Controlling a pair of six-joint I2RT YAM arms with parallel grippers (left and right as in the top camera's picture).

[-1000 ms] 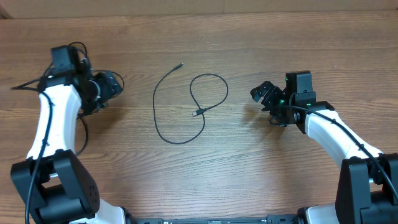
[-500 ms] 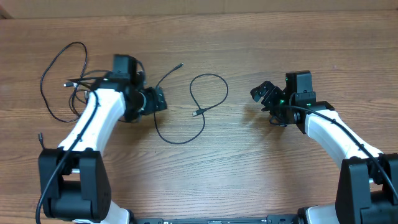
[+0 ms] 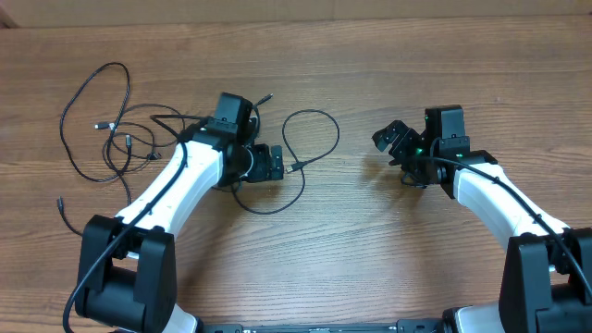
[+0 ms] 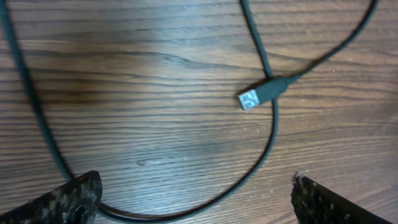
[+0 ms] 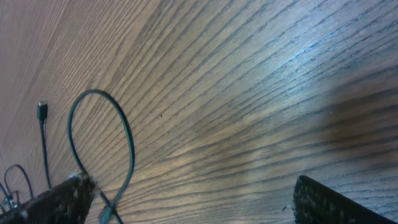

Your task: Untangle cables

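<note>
Seen from overhead, the left arm (image 3: 176, 180) covers much of the middle cable (image 3: 311, 112)'s left arc. In the tangle of cables (image 3: 120, 139) on the table's left, the strands are too thin to tell which lies over which. The bottom edge of the left wrist view cuts off the left fingers (image 4: 62, 199), and the cable runs out at the top. In the right wrist view only the tips of the right fingers (image 5: 62, 199) show, and the loop's lower end is lost at the bottom edge.

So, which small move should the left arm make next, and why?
Probably lower the left gripper and close it on the looped cable just behind its silver-tipped plug. The jaws stand wide open and empty above the wood, and the plug lies free just ahead of them, where the cable crosses itself.
</note>
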